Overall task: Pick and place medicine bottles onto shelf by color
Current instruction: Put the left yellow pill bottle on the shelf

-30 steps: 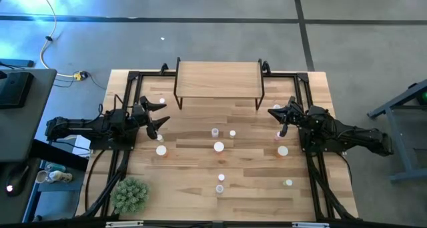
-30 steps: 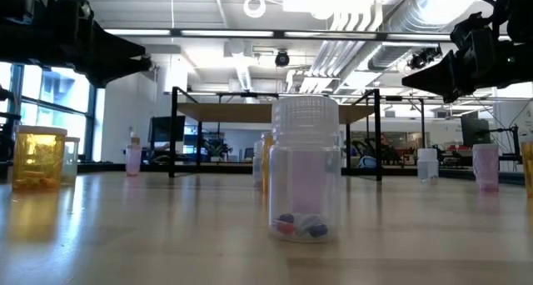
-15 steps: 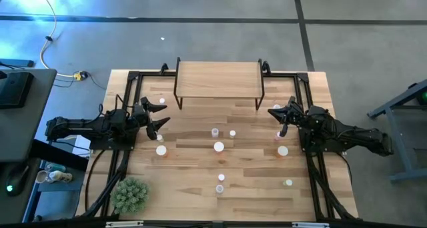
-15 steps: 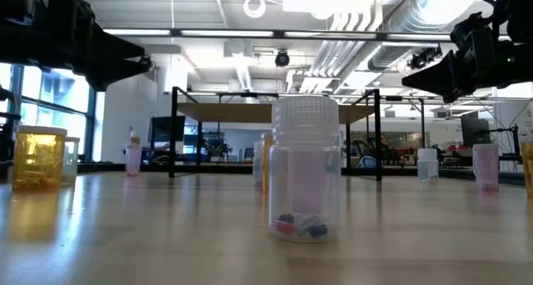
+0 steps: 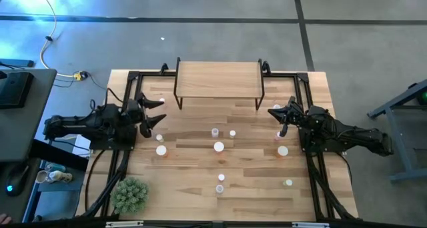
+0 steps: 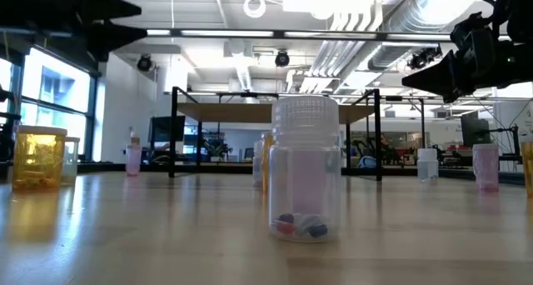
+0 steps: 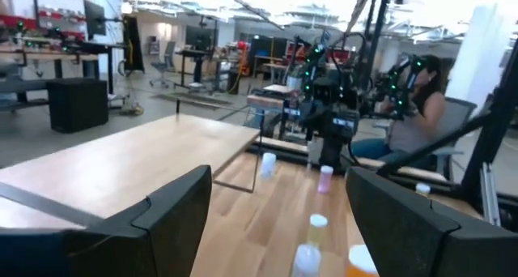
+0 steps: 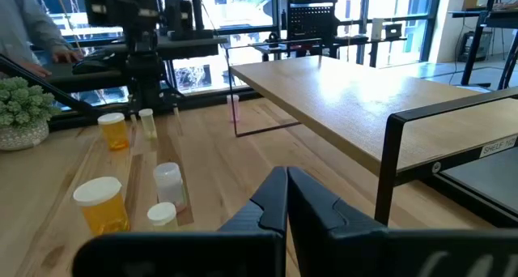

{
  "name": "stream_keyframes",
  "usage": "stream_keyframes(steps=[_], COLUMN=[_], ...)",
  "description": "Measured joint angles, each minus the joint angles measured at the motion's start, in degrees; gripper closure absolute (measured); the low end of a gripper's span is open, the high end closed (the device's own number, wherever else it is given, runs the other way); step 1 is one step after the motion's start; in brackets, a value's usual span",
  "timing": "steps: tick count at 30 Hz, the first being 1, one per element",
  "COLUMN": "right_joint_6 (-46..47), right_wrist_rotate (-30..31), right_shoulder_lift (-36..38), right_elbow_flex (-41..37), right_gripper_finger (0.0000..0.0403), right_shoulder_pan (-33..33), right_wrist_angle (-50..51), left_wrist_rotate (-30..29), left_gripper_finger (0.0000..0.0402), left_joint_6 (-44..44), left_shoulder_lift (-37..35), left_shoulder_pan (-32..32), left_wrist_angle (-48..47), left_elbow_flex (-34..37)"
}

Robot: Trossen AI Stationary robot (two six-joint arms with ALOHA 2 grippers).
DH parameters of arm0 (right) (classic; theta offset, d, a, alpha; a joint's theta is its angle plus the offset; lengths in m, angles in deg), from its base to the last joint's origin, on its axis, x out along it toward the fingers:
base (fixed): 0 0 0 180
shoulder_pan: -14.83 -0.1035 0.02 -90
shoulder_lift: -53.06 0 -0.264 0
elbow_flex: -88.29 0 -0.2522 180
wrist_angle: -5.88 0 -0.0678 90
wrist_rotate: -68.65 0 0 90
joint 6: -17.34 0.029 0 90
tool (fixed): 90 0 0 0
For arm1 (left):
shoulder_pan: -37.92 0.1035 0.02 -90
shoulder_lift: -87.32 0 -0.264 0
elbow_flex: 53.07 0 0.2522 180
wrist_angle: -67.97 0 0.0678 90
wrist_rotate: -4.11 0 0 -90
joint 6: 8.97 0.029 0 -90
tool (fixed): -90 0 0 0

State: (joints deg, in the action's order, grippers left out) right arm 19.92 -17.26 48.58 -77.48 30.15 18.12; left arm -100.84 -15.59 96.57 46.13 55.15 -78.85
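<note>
Currently: medicine bottles scattered across tabletop, shelf bare at far edge, left gripper jaws wide apart, empty, right gripper jaws closed, empty.

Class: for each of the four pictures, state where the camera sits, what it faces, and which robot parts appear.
High: overhead, straight down on shelf; both arms.
Low: table-top height, faces clear bottle; arms above.
Left wrist: on left arm, toward shelf; open left hand.
Right wrist: on right arm, toward shelf; shut right hand.
All four share the shelf.
</note>
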Motion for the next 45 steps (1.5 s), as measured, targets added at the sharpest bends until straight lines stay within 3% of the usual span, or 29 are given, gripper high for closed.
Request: stream_keyframes(steps=[5,12,17,29,45], right_joint_6=[0.01,0.00,0.01,0.01,-0.01], right_wrist_rotate=[0.02,0.01,0.00,0.00,0.00], right_shoulder_lift=[0.01,-0.01,-0.01,-0.01,-0.01], right_elbow_flex=[0.01,0.01,0.02,0.00,0.01], right_gripper_finger=[0.0400,0.0400,0.0400,0.0400,0.0400], right_shoulder_pan=[-0.01,-0.01,-0.01,0.01,0.00], right_wrist_angle=[-0.02,0.00,0.00,0.00,0.00], left_wrist_rotate=[-2.28,-2.61,-1.95,4.66,5.90], left_gripper_finger=[0.0124,0.0124,0.0124,0.0124,0.0124], left_joint_6=[-0.75,-4.95,-11.06,-29.63,-48.16], left_shoulder_lift=[6.35,15.99,21.52,32.02,40.38], left_shoulder_pan=[0.02,0.02,-0.02,-0.02,-1.15], left_wrist_angle=[-6.37,-24.01,-35.32,-50.00,-59.10], left_elbow_flex=[-8.43,-21.48,-27.10,-28.49,-28.49])
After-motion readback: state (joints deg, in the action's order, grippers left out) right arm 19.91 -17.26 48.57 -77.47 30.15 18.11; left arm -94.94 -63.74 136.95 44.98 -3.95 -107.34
